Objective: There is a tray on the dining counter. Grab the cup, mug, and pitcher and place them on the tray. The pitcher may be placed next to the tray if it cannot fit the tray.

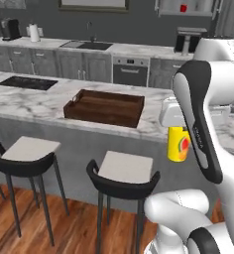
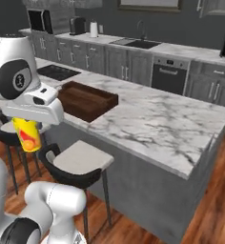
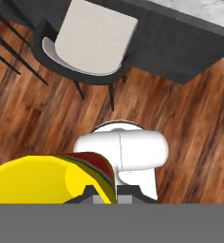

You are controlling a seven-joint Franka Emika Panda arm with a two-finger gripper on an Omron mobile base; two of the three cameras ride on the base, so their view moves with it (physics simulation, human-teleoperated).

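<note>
My gripper (image 1: pixel 177 130) is shut on the cup (image 1: pixel 179 144), a yellow tumbler with a red-orange mark. The cup hangs upright under the hand, in the air in front of the dining counter (image 1: pixel 34 101) and below its top. In the right base view the cup (image 2: pixel 27 133) hangs at the left below the gripper (image 2: pixel 26 123). The hand view has the cup (image 3: pixel 42 180) at the bottom left, above the wooden floor. The dark brown tray (image 1: pixel 105 106) lies on the counter, left of and beyond the cup, with nothing in it. The pitcher is out of view.
Two stools (image 1: pixel 126 171) (image 1: pixel 27 154) stand against the counter front, one just left of the cup. A cooktop (image 1: pixel 27 83) is set into the counter's left end. A small red object (image 1: pixel 183 8), perhaps the mug, sits on a high shelf at the back right.
</note>
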